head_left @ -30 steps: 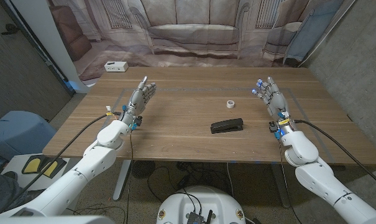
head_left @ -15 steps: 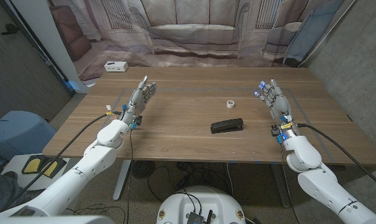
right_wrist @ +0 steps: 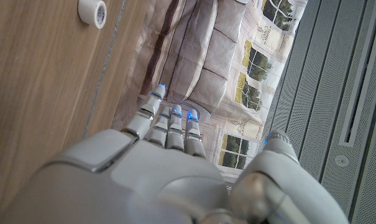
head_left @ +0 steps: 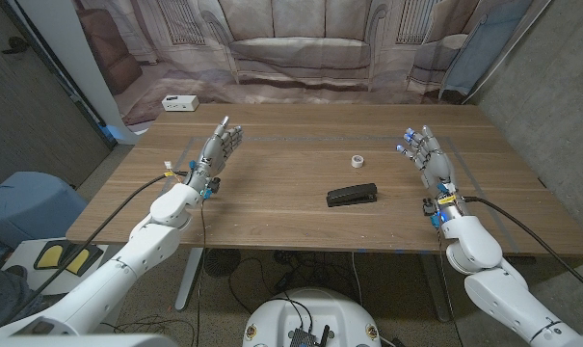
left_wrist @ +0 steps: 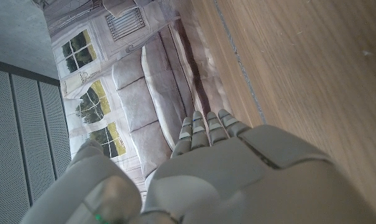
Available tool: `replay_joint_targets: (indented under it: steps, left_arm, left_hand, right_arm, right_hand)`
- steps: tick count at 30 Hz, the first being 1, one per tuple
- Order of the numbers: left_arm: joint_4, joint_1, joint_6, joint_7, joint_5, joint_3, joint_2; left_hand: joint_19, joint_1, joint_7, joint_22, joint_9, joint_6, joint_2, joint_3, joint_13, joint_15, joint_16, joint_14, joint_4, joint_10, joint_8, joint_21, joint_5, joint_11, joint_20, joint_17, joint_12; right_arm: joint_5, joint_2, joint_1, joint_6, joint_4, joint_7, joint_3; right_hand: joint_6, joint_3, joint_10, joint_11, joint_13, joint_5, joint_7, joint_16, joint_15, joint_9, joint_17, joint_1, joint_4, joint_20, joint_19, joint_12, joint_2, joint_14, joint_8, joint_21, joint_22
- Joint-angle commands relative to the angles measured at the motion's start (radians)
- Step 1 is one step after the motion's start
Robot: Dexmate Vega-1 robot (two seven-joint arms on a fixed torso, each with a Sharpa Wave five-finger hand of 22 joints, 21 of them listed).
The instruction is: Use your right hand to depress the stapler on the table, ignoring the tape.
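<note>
While empty, right hand (head_left: 424, 154) open-fingered.

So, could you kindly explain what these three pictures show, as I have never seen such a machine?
It is a two-armed robot at a wooden table. The wide picture comes from a camera on its head; the other two come from cameras on its wrists, looking along the palm of each hand. The left hand and right hand both hold nothing, fingers apart. On the table lie a black stapler, a small roll of white tape behind it, and a white box at the far left corner.
</note>
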Motion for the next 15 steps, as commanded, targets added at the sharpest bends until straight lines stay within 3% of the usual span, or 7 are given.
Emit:
replay_joint_targets:
  steps: [1,5,15]
  left_arm:
    - [-0.011,-0.011,0.019,0.003,0.009,0.011,-0.001]
    - [-0.015,-0.011,0.021,0.005,0.011,0.013,-0.002]
    - [-0.029,-0.001,0.024,0.012,0.010,0.012,0.001]
  left_hand:
    - [0.001,0.016,0.000,0.004,0.003,0.014,-0.001,0.004,0.003,-0.001,0.005,0.013,-0.006,0.012,0.006,0.005,-0.006,-0.004,0.005,0.004,0.006]
    - [0.001,0.017,0.000,0.004,0.003,0.014,0.001,0.005,0.003,-0.001,0.005,0.015,-0.007,0.013,0.006,0.005,-0.008,-0.001,0.006,0.004,0.006]
    - [0.001,0.022,-0.002,0.004,0.003,0.018,0.005,0.007,0.002,-0.001,0.005,0.016,-0.010,0.016,0.007,0.004,-0.010,-0.002,0.007,0.004,0.007]
  right_arm:
    - [-0.028,0.005,-0.072,0.016,-0.040,-0.028,0.036]
    - [-0.039,0.003,-0.098,0.015,-0.056,-0.036,0.051]
    - [-0.060,0.017,-0.143,0.042,-0.081,-0.036,0.076]
  right_hand:
    - [0.005,0.001,0.010,-0.004,0.002,-0.001,-0.003,0.010,-0.002,0.003,0.003,0.001,-0.006,0.013,0.014,0.003,0.012,0.025,-0.003,0.010,0.003]
    - [0.007,-0.001,0.021,-0.002,0.002,-0.002,-0.003,0.024,0.001,0.003,0.009,-0.005,-0.003,0.019,0.030,0.004,0.018,0.060,-0.004,0.014,0.004]
    - [0.013,-0.001,0.026,-0.001,0.003,-0.003,-0.002,0.021,0.000,0.003,0.011,-0.003,-0.006,0.019,0.031,0.004,0.019,0.053,-0.002,0.011,0.004]
